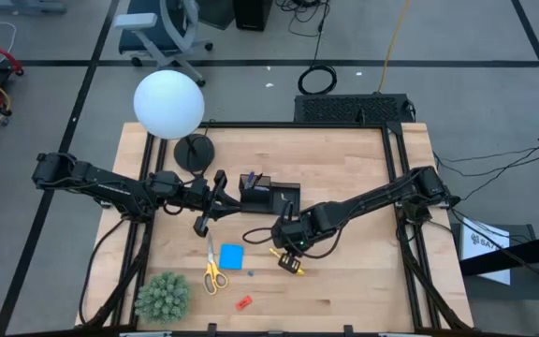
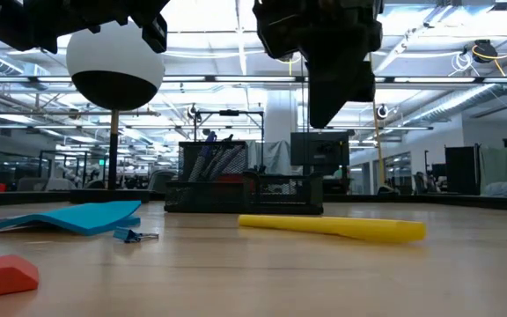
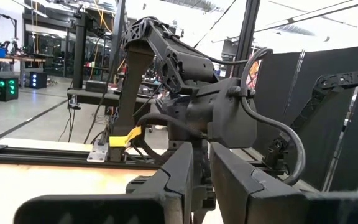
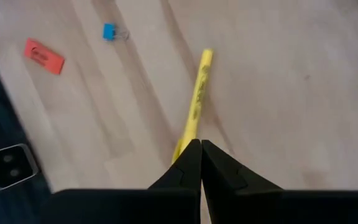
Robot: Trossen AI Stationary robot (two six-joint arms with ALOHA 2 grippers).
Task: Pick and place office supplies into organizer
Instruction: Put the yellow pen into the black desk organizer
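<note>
Right wrist view shows the right gripper point(image 4: 201, 148) with its fingers pressed together and nothing between them. It hangs just above about the middle of the yellow pen point(image 4: 194, 106), not touching it as far as I can tell.

The pen lies flat on the table point(image 1: 344, 290). In the high view the pen point(image 1: 287, 259) is at about 5 o'clock from the organizer point(image 1: 269, 197), near it but apart. Its long line runs from about 10 o'clock to 4 o'clock there. I cannot tell which end is the tip.

I think the pen is light, hard and smooth, so it could roll or slip. A good place to hold it looks like the middle, with the fingers across the long line. They must open first.

The left gripper point(image 1: 215, 201) waits at 9 o'clock from the organizer. It is partly open.
</note>
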